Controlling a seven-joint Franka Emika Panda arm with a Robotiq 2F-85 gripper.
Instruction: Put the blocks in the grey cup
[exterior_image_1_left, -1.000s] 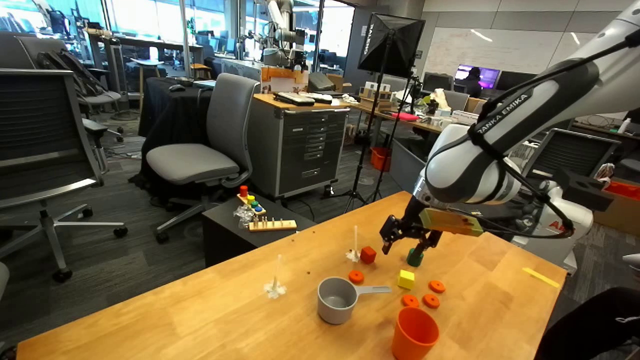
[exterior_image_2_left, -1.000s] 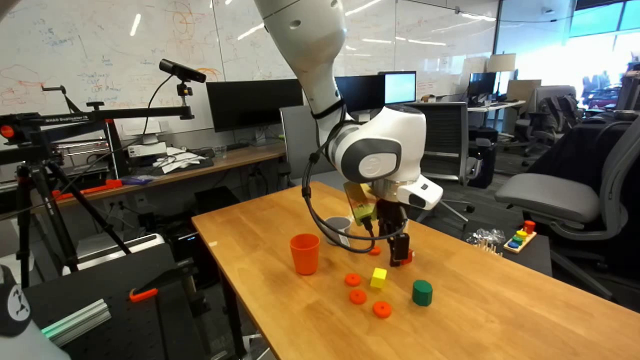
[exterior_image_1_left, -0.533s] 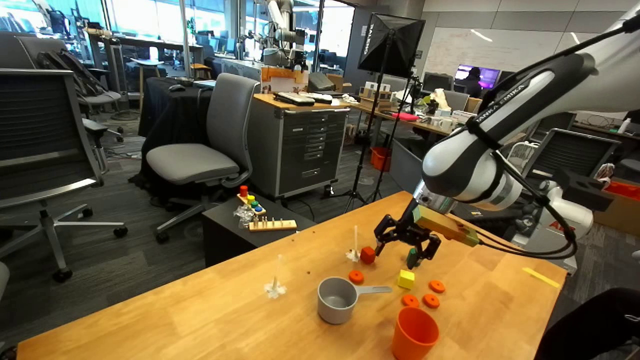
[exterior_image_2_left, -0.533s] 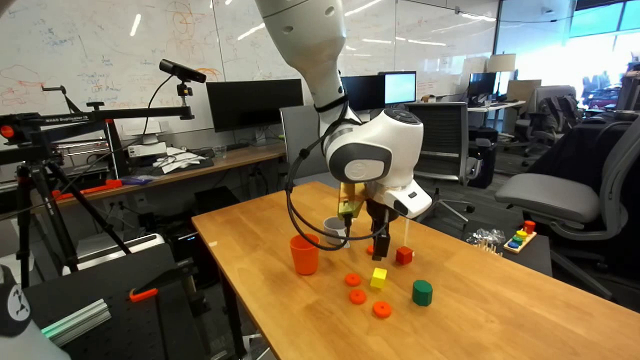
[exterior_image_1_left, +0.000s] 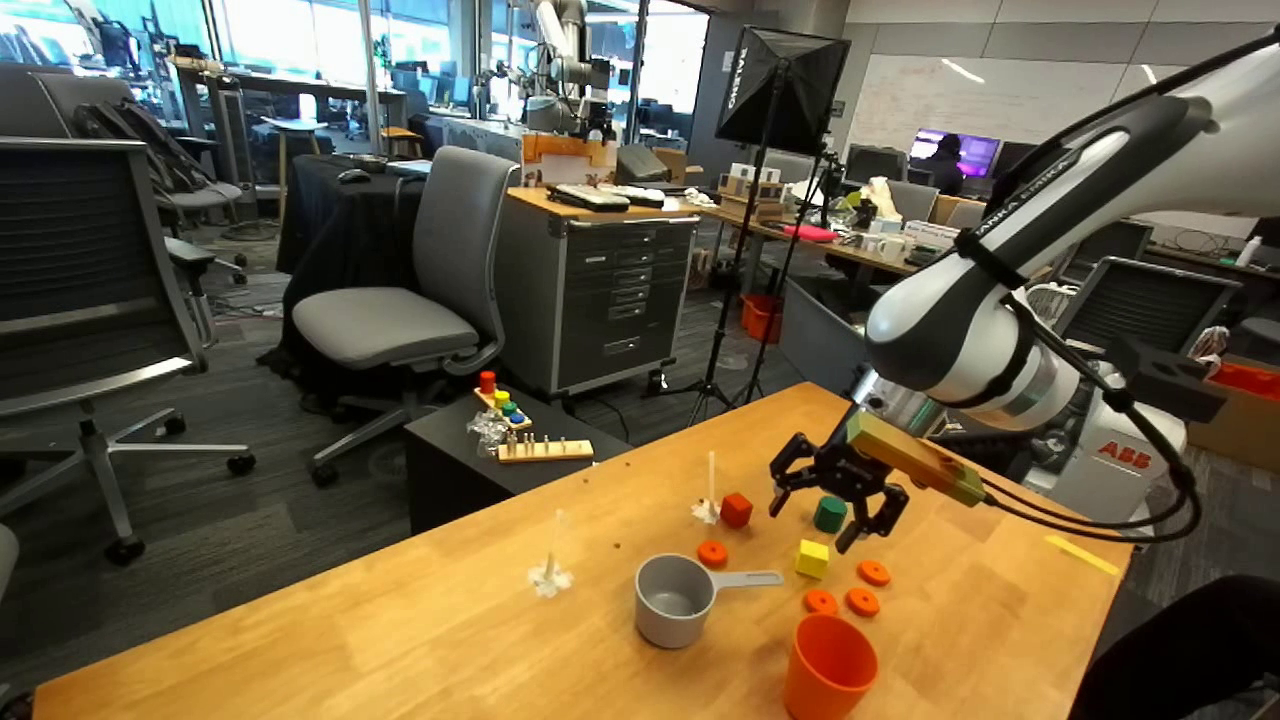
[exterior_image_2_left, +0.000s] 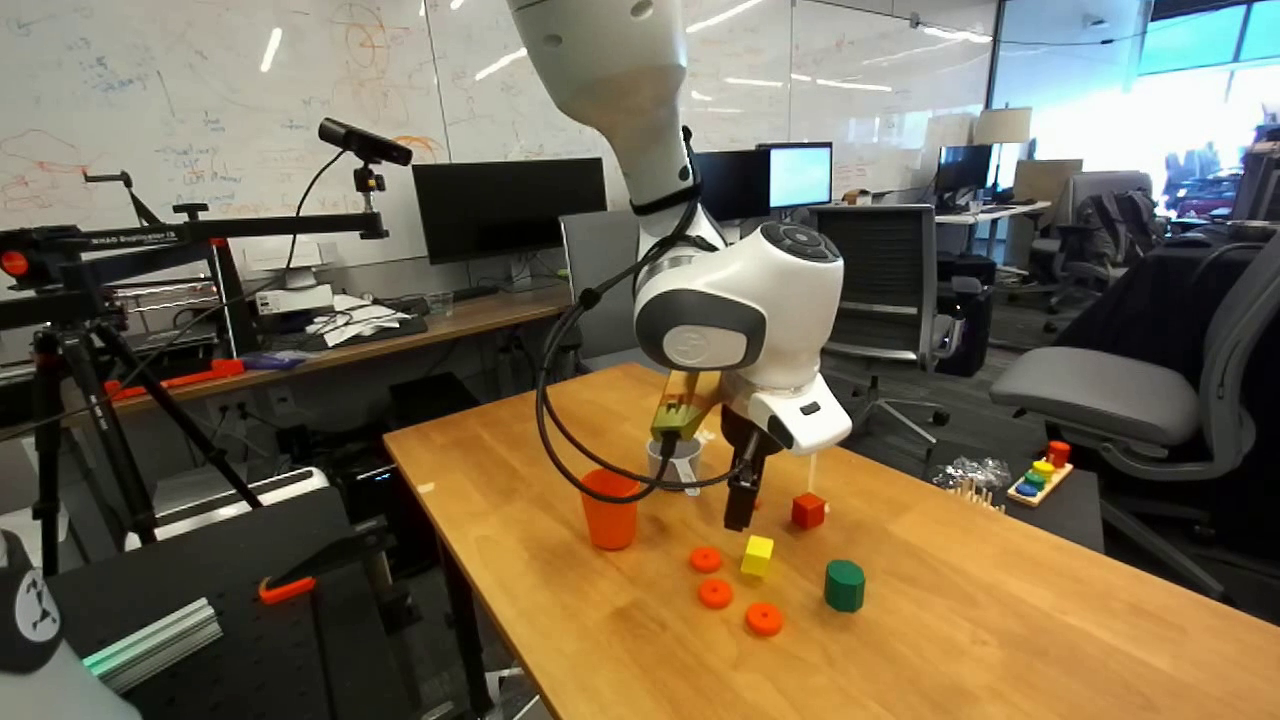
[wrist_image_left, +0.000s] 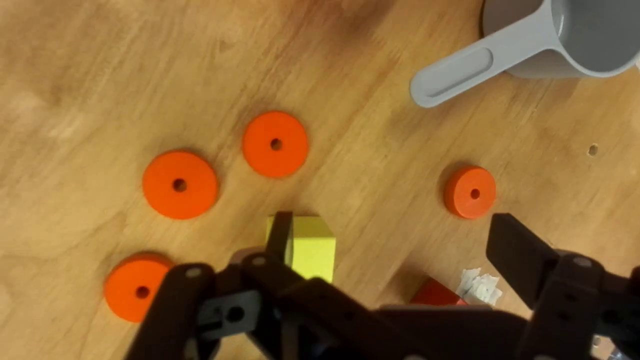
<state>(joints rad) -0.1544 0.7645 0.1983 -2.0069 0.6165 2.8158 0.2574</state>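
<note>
1. Wrist view: the fingers (wrist_image_left: 520, 255) of the gripper (wrist_image_left: 392, 225) are spread wide above the wooden table (wrist_image_left: 370, 155), the yellow cube (wrist_image_left: 315, 255) being partly covered by one.
2. In an exterior view, a gap is shown between that finger and the cube (exterior_image_1_left: 812, 560).
3. Also on the table, a red cube (exterior_image_1_left: 736, 511), green prism (exterior_image_2_left: 844, 590) and four orange discs (wrist_image_left: 276, 162) are seen.
4. The grey measuring cup (exterior_image_1_left: 665, 628) is set upright near the taller orange cup (exterior_image_2_left: 612, 525).

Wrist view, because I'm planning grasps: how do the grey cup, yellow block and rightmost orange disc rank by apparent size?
Largest: grey cup, cut off by the frame
Then: yellow block, partly hidden by the gripper
Smallest: rightmost orange disc
</note>
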